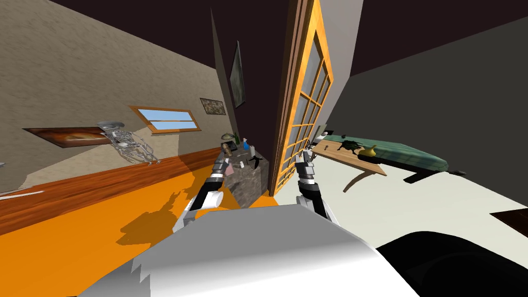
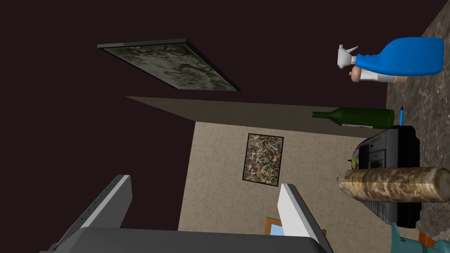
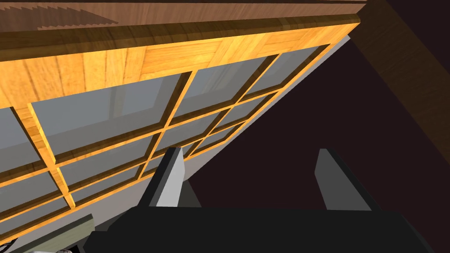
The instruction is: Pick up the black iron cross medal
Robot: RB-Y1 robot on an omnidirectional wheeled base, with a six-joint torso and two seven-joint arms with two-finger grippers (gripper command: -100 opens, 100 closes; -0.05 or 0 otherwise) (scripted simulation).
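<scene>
A small black cross-shaped thing [image 1: 255, 160], which I take for the medal, lies on the near right part of a dark marble-topped block [image 1: 249, 180] ahead of me. My left gripper [image 1: 225, 150] hangs over the block's left side, open and holding nothing. In the left wrist view the gripper [image 2: 206, 202] points past the block's far things toward the wall, and the marble top [image 2: 435, 110] runs along one edge. My right gripper [image 1: 308, 150] is raised beside the glazed wooden frame, and in its wrist view it [image 3: 255, 184] stands open and empty.
On the block stand a blue spray bottle [image 2: 404, 57], a green bottle [image 2: 356, 117], a black radio [image 2: 391, 153] and a brown speckled roll [image 2: 395, 184]. A tall glazed wooden frame [image 1: 304, 103] rises right of the block. A wooden table [image 1: 356, 161] stands at the right, a skeleton [image 1: 129, 144] at the left wall.
</scene>
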